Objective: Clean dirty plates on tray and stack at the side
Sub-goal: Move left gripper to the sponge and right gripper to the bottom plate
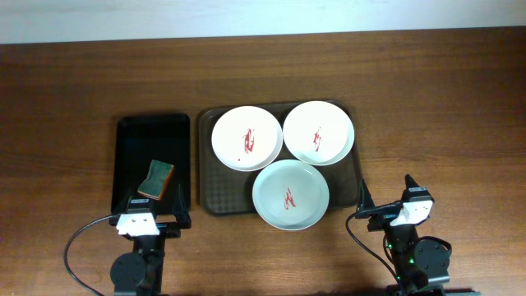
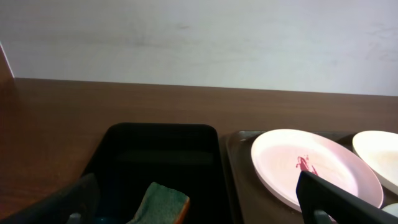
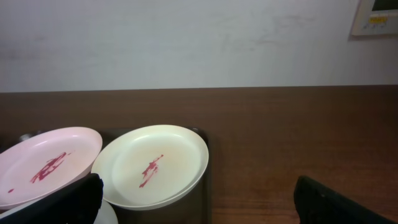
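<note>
Two trays lie side by side on the wooden table (image 1: 66,99). Furthest left is the black tray (image 1: 136,140), with a green sponge (image 1: 157,179) lying tilted in its near half. The left gripper (image 1: 152,215) hangs at that tray's near edge with its fingers spread wide. In the left wrist view the sponge (image 2: 163,204) sits between the two dark fingers (image 2: 62,205), just ahead of them and touching neither.

Next comes the brown tray (image 1: 218,197), just beside the black one, and it carries all three dishes. The back-left plate (image 1: 246,138) and the back-right plate (image 1: 319,132) are both white with a red smear at the centre, and their rims meet or slightly overlap. The front plate (image 1: 290,195) is pale green and also smeared red. It sits in front of the pair, and its rim reaches past the tray's near edge.

All three lie to the right of the left gripper and apart from it; the back-left plate (image 2: 314,168) shows past its right finger.

Furthest right, the right gripper (image 1: 386,197) is off the brown tray's near right corner, its fingers parted and nothing between them. The plates lie ahead and to its left, and the back-right plate (image 3: 152,165) is plain in its wrist view.
</note>
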Available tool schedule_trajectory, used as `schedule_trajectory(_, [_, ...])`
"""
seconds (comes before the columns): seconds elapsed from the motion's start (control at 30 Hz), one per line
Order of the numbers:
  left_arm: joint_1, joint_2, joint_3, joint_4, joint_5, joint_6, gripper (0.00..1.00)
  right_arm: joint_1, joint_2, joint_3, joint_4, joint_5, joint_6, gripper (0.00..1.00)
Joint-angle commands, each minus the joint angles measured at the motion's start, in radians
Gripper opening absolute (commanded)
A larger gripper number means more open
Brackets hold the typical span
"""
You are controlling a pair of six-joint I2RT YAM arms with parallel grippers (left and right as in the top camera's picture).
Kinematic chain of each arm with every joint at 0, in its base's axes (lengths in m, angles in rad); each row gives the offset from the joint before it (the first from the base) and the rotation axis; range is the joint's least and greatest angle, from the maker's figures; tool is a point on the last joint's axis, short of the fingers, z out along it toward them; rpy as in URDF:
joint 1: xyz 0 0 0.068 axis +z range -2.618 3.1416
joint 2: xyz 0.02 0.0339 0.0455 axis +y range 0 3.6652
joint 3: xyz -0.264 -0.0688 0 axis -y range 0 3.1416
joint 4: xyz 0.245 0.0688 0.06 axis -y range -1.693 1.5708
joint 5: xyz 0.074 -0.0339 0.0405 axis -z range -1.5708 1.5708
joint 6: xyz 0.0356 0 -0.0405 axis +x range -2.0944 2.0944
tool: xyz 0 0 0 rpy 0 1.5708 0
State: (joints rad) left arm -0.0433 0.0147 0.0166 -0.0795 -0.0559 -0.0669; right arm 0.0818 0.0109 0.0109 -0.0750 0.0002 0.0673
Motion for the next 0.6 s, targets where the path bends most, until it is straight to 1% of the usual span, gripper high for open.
schedule_trajectory(0.0, [0.004,-0.009,-0.008,0.000,0.011,0.019,0.99,-0.004,-0.005,-0.005,-0.005,0.007,-0.004,0.99])
schedule_trajectory(0.1, [0.004,-0.008,-0.007,0.000,0.011,0.019,1.00,-0.004,-0.005,-0.005,-0.006,0.008,-0.003,0.99])
schedule_trajectory(0.17, [0.004,-0.008,0.004,-0.021,0.011,0.018,0.99,-0.004,-0.003,-0.005,-0.006,0.008,0.039,0.99])
schedule_trajectory(0.2, [0.004,-0.008,0.016,-0.048,0.011,0.019,0.99,-0.004,-0.001,-0.003,-0.009,0.008,0.050,0.99])
schedule_trajectory(0.27, [0.004,-0.008,0.056,-0.125,0.008,0.019,0.99,-0.004,0.026,0.033,-0.067,0.009,0.050,0.99])
schedule_trajectory(0.33, [0.004,0.008,0.099,-0.192,0.007,0.019,0.99,-0.004,0.087,0.092,-0.127,0.009,0.050,0.99])
schedule_trajectory(0.43, [0.004,0.112,0.185,-0.248,0.007,0.019,1.00,-0.004,0.280,0.232,-0.163,-0.010,0.055,0.99])
schedule_trajectory(0.5, [0.004,0.216,0.275,-0.299,0.007,0.019,0.99,-0.004,0.443,0.371,-0.272,-0.045,0.054,0.98])
schedule_trajectory(0.57, [0.004,0.375,0.408,-0.372,0.008,0.019,1.00,-0.004,0.614,0.529,-0.410,-0.053,0.054,0.99])
